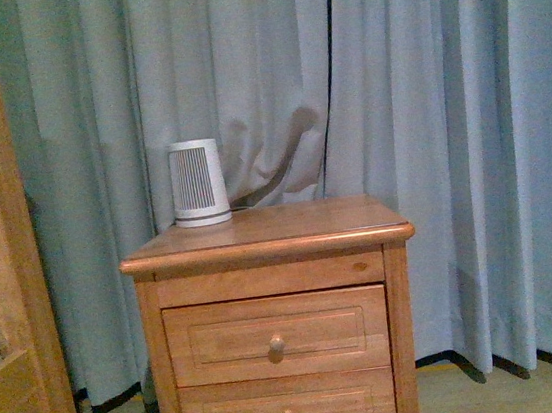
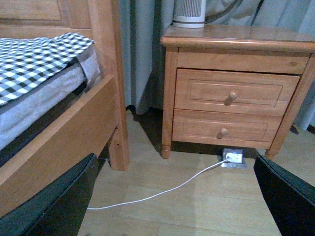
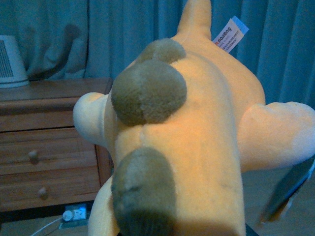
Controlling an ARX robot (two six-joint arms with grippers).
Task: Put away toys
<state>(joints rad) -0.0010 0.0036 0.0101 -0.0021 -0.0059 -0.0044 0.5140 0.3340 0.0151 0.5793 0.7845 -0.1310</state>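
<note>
The right fingers are clenched on the soft orange-yellow plush animal, held in the air near the wooden nightstand; the left fingers are spread, empty. The plush is judged light and squashy, best taken by its thick body.

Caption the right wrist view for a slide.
Orange-yellow plush toy with brown patches fills the frame, in front of a wooden nightstand and blue curtain.
</note>
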